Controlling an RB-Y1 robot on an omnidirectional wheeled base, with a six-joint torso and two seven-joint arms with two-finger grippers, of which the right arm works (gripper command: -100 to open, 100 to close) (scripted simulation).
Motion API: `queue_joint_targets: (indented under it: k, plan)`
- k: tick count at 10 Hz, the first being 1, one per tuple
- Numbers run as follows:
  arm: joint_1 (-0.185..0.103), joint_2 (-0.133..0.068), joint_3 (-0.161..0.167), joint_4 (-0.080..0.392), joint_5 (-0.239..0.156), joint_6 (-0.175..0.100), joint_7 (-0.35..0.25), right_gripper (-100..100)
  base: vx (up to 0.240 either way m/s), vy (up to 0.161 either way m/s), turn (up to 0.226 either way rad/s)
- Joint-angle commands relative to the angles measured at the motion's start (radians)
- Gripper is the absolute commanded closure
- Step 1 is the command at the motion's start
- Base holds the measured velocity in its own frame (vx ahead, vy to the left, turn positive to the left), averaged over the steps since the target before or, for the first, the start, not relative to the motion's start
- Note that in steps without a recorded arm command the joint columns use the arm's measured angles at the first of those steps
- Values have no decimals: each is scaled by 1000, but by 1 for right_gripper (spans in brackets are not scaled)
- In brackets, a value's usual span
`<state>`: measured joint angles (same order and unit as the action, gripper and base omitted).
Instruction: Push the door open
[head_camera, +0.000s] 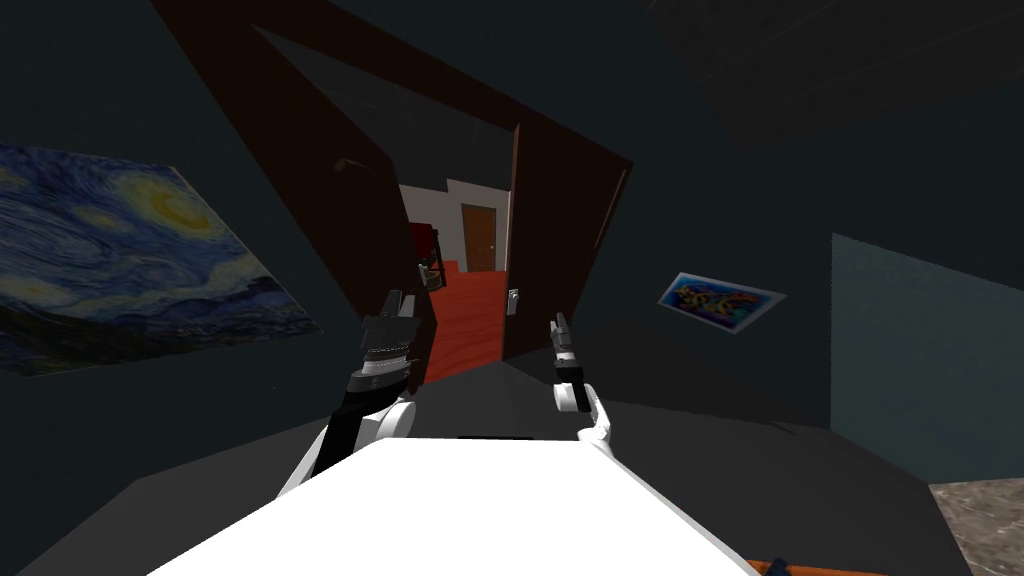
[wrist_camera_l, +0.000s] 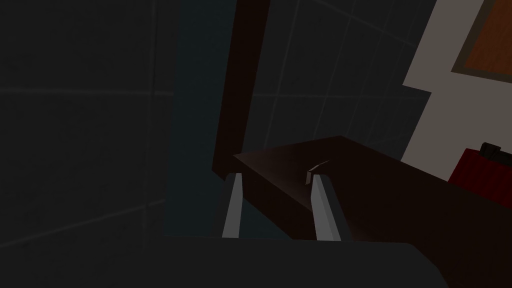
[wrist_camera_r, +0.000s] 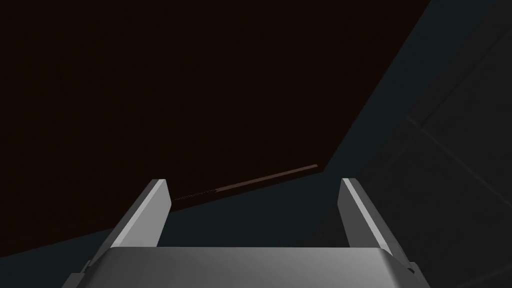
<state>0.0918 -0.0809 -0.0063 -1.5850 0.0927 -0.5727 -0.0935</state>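
Observation:
A dark brown door (head_camera: 565, 225) with a pale handle (head_camera: 512, 300) on its left edge stands partly open in a dark brown frame (head_camera: 300, 150). Through the gap, a red floor (head_camera: 470, 320) runs to a lit room. My right gripper (head_camera: 558, 324) is raised just in front of the door's lower part, right of the handle. In the right wrist view it (wrist_camera_r: 252, 187) is open and faces the door's flat brown face (wrist_camera_r: 175, 90). My left gripper (head_camera: 394, 302) is up at the left side of the opening. It (wrist_camera_l: 276, 182) is open, with a brown edge (wrist_camera_l: 280, 170) between its fingers.
Dark teal walls flank the doorway. A large blue swirled painting (head_camera: 120, 260) hangs on the left wall and a small colourful picture (head_camera: 720, 300) on the right. Beyond the gap are a second brown door (head_camera: 479, 238) and a dark red piece of furniture (head_camera: 424, 245).

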Motion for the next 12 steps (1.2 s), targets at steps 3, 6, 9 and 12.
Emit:
queue_joint_targets:
  k: [3, 6, 9, 12]
  plan:
    - [-76, -5, 8, 116, 20, 3, -37, -100, 47, -15, 25]
    - [-112, -8, 12, 193, 29, 6, -54, -100, 52, -12, 21]
    - [-182, -12, 20, 292, 48, 12, -88, -100, 52, -13, 27]
    - [-251, -17, 27, 390, 66, 19, -122, -100, 56, -17, 31]
